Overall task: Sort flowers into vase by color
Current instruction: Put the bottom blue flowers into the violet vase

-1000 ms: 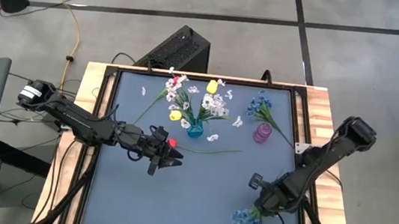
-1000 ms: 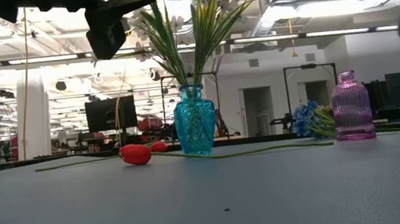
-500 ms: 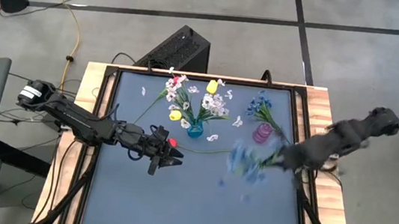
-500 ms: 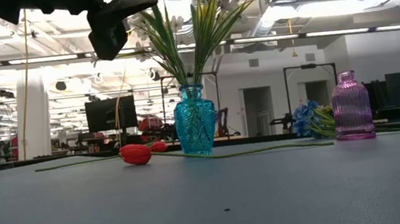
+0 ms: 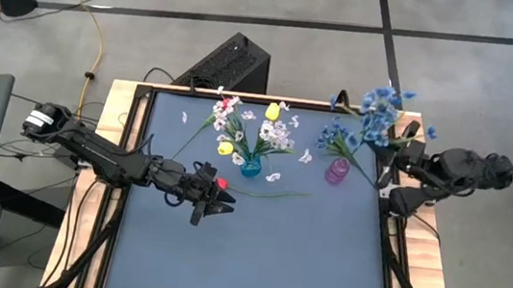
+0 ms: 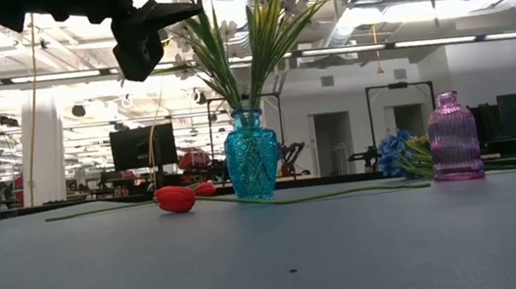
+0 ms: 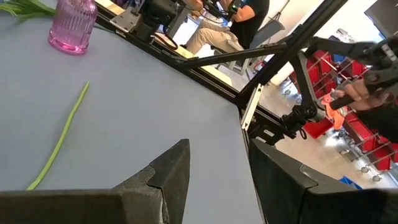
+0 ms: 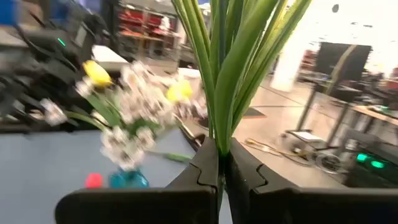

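While my right gripper (image 8: 219,163) is pinched tight on the green stems of the blue spray (image 5: 377,109), I have it raised beside the table's far right corner, with the blossoms hanging over the table edge, close to the purple vase (image 5: 336,171). That vase is where I judge this bunch belongs, since another blue spray (image 5: 335,134) lies next to it, while the teal vase (image 5: 251,166) already carries white and yellow flowers. To do this well, I would bring the stems over the purple vase, turn the wrist so the cut ends point straight down, and line them up with the narrow neck before lowering. The neck looks tight and the vase light, so I think a slanted approach could tip it or snag the leaves on the rim; I would descend slowly and let go only once the stems are well inside. I cannot see the stem ends from my wrist camera, so I would lean on the overhead view for alignment. My left gripper (image 5: 216,202) waits over the middle of the table with its fingers apart and nothing between them, just beside the red tulip (image 5: 222,184), whose long stem lies flat on the table and is not yet sorted.
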Robot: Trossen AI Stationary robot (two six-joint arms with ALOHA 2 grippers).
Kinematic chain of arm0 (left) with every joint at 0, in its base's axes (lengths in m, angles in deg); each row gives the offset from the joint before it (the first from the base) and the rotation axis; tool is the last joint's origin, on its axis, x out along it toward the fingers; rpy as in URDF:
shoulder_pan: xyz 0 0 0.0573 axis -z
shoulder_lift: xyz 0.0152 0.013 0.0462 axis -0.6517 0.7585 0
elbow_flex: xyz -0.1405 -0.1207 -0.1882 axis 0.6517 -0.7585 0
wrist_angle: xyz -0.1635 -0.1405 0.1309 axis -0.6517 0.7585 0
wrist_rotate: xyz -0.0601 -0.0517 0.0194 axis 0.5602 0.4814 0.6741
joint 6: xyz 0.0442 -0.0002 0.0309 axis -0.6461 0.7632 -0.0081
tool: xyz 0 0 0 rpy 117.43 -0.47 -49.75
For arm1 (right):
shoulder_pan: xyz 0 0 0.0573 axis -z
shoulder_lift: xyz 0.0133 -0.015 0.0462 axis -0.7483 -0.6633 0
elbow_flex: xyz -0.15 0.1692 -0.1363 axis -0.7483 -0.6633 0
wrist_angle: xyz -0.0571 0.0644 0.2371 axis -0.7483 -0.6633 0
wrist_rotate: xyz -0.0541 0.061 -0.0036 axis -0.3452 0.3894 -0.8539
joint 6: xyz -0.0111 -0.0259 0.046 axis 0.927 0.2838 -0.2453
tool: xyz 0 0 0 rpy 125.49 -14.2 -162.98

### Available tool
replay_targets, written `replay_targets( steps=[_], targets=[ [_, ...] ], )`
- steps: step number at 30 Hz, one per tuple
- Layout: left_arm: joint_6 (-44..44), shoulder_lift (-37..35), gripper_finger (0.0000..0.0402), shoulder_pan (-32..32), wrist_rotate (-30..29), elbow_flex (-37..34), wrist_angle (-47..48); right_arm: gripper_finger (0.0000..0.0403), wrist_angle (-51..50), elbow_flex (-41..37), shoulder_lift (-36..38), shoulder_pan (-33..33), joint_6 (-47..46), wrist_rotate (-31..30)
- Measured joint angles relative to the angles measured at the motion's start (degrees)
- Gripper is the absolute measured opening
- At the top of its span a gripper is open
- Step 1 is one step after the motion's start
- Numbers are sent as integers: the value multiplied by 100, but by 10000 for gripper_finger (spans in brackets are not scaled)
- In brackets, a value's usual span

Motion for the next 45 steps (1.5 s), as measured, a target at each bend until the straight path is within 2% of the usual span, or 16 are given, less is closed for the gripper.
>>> replay_targets(
  steps=[7, 13, 37, 45],
  targets=[
    [87, 0, 153, 2, -70, 0, -2, 33, 646, -1071, 343, 467, -109, -178],
    [173, 0, 153, 0, -70, 0, -2, 35, 891, -1479, 430, 732, -114, -174],
    [429, 0, 153, 13, -21, 0, 107, 36, 798, -2242, 423, 804, -657, -213],
    [446, 0, 153, 13, 38, 0, 117, 71, 608, -2242, 426, 804, -1064, -320]
  ],
)
